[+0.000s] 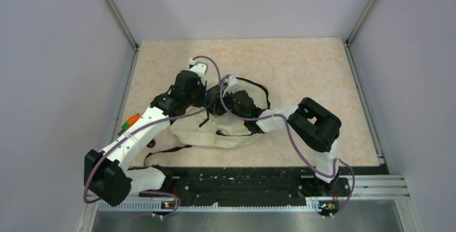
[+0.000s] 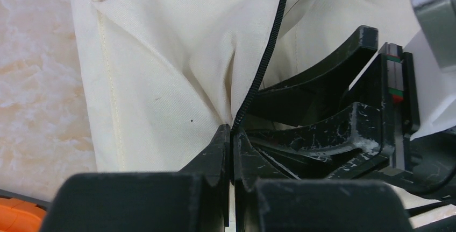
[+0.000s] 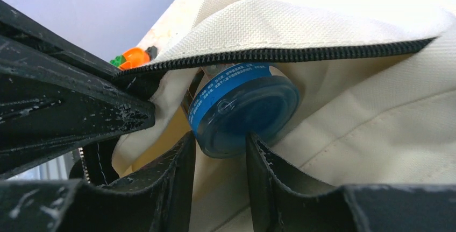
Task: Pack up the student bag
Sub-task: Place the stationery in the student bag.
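- Step in hand, my read: loading an item into the bag (image 1: 215, 138), which lies slumped in the middle of the table (image 1: 301, 70) with both arms reaching onto it.
- left gripper (image 2: 232, 132): jaws together, pinched on the bag's zipper edge (image 3: 301, 54), holding it up so the mouth gapes.
- right gripper (image 3: 220, 138): at the mouth, jaws part-way apart, with a blue tub (image 3: 242, 108) sitting at the fingertips. Clamped or just loose against it, I cannot tell (the tub looks wider than the gap).
- Contents: the tub sits under the raised zipper edge, partly inside the opening, with a printed label round its side. Nothing else shows inside; fabric hides most of the interior.
- Next move likely calls for pushing the tub deeper past the lip, letting go, then drawing the right fingers straight back without snagging cloth, while the left holds the edge up.
- Risk: the tub rolls back out if the edge drops early.
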`<state>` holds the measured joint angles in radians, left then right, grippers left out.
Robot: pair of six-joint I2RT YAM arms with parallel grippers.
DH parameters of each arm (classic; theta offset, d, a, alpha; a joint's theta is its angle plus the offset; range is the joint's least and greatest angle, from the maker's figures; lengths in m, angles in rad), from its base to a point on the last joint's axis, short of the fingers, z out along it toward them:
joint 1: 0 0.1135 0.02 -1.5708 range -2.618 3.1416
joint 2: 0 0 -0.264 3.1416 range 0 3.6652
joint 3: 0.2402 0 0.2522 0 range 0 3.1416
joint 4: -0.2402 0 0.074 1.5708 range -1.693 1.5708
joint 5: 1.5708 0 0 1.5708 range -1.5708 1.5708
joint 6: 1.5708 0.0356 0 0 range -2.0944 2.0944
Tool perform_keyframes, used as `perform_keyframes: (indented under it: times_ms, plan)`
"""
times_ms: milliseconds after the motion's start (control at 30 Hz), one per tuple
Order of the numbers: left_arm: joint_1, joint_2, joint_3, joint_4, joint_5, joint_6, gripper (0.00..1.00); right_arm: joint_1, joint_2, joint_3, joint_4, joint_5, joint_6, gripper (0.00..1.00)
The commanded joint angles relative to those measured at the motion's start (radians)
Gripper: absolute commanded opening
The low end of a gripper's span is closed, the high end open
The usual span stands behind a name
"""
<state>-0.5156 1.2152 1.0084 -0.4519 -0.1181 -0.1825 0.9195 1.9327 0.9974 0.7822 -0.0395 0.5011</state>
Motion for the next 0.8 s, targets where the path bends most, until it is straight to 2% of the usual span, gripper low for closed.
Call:
perform_keyframes:
  times_ms: [0,167,333,367,433,533,767]
  plan:
    - [-0.015,-0.03,0.009,0.082,0.092,-0.004,0.0,0.015,0.086,0.035,-0.03,-0.117,0.054,0.37]
    - [-0.015,-0.016,0.012,0.078,0.099,-0.005,0.0,0.013,0.112,0.128,-0.012,-0.133,0.013,0.39]
    - [-0.015,-0.019,0.016,0.067,0.048,-0.005,0.0,0.012,0.042,0.092,-0.05,-0.079,-0.064,0.44]
    - [-0.015,-0.02,0.016,0.064,0.038,-0.005,0.0,0.011,0.02,0.071,-0.064,-0.066,-0.079,0.46]
    - [-0.015,-0.02,0.016,0.061,0.024,-0.003,0.0,0.01,-0.038,0.027,-0.102,-0.034,-0.102,0.59]
    - [-0.015,-0.014,0.015,0.051,-0.005,-0.006,0.0,0.009,-0.153,-0.04,-0.229,0.021,-0.14,0.73]
    - [-0.015,-0.01,0.033,0.002,-0.084,0.007,0.0,-0.017,-0.486,-0.147,-0.662,0.278,-0.181,0.87]
